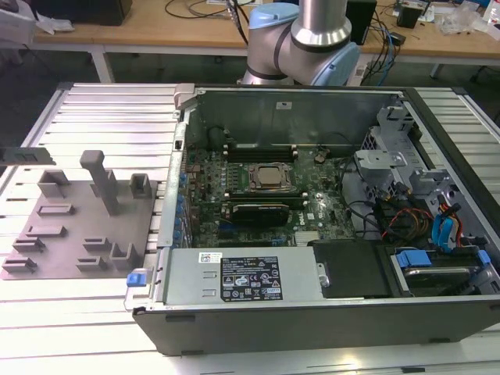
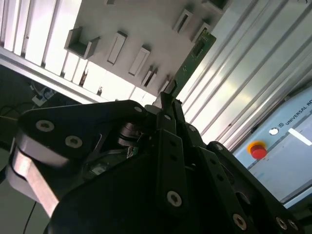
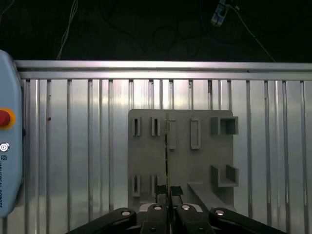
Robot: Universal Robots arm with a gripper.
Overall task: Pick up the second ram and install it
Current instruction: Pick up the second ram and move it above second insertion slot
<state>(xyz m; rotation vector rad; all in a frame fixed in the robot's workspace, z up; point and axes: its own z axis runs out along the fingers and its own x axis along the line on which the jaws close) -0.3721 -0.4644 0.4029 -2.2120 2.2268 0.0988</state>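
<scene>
Fixture plate (image 1: 74, 228) exterior view's left of PC case (image 1: 273, 322).

The claw (image 3: 168, 191) grips one end of the second ram (image 2: 193, 57), its jaws drawn close together.

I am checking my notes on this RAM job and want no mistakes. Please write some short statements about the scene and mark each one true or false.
1. The claw is shut on a green RAM stick. True.
2. The computer case has its cover on. False: it is open, and the motherboard shows.
3. The grey fixture plate lies on the ribbed metal table. True.
4. The RAM stick sits in a motherboard slot. False: it is in the claw, by the fixture plate.
</scene>
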